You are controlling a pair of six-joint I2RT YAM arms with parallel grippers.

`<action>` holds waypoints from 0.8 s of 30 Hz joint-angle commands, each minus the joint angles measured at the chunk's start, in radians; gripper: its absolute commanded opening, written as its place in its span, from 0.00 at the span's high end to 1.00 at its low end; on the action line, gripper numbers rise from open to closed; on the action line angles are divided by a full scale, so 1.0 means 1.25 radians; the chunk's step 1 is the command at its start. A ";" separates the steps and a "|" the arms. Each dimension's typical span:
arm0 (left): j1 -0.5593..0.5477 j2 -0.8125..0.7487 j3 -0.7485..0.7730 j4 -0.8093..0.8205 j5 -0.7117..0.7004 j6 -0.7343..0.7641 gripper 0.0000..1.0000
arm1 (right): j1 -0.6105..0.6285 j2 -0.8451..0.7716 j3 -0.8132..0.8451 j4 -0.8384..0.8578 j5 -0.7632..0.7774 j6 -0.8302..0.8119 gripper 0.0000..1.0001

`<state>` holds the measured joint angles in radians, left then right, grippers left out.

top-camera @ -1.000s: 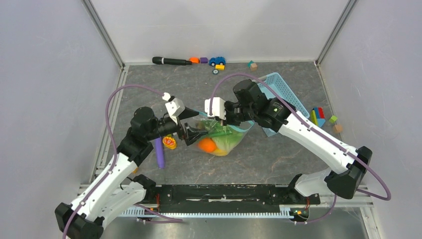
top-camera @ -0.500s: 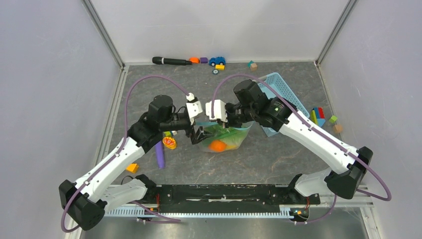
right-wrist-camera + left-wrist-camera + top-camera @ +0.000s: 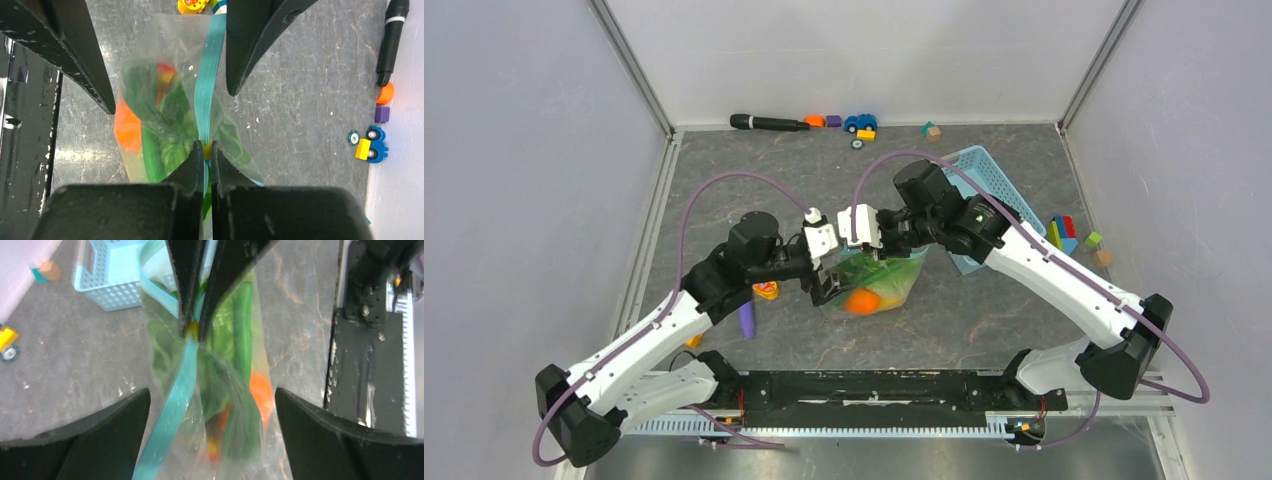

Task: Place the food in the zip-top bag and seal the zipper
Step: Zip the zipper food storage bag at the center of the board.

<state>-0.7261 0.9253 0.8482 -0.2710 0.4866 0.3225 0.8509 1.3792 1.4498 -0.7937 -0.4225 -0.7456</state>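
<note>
The clear zip-top bag [image 3: 879, 288] hangs at the table's middle. It holds the food: an orange [image 3: 861, 300], a long green pod [image 3: 243, 325] and leafy lettuce [image 3: 175, 110]. My right gripper [image 3: 205, 146] is shut on the teal zipper [image 3: 207, 80] at its yellow slider and holds the bag up; it also shows in the top view [image 3: 879, 245]. My left gripper [image 3: 212, 390] is wide open. Its fingers [image 3: 100, 430] straddle the bag and the zipper strip [image 3: 172, 410] without touching; in the top view it sits at the bag's left end [image 3: 827, 280].
A light-blue lattice basket [image 3: 989, 190] stands behind the right arm. A purple stick [image 3: 745, 318] and a yellow-red toy [image 3: 766, 290] lie left of the bag. A black microphone [image 3: 769, 123], a toy car [image 3: 860, 122] and blocks line the back wall; more blocks [image 3: 1064, 232] are at right.
My left arm has sunk and turned a little; its open gripper is still at the bag's left end. The bag has bunched up narrower. My right gripper has kept its grip.
</note>
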 commanded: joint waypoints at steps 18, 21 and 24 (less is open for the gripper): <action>-0.079 0.053 -0.041 0.056 -0.112 -0.037 0.41 | 0.004 -0.017 0.008 0.061 -0.043 -0.015 1.00; -0.082 0.050 -0.046 0.053 -0.129 -0.042 0.51 | 0.004 -0.025 0.001 0.068 -0.043 -0.006 1.00; -0.085 0.052 -0.047 0.053 -0.129 -0.040 0.60 | 0.004 -0.029 -0.001 0.071 -0.054 -0.004 1.00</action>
<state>-0.8127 0.9752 0.8028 -0.2020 0.3565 0.2924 0.8284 1.3647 1.4414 -0.8223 -0.4446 -0.7639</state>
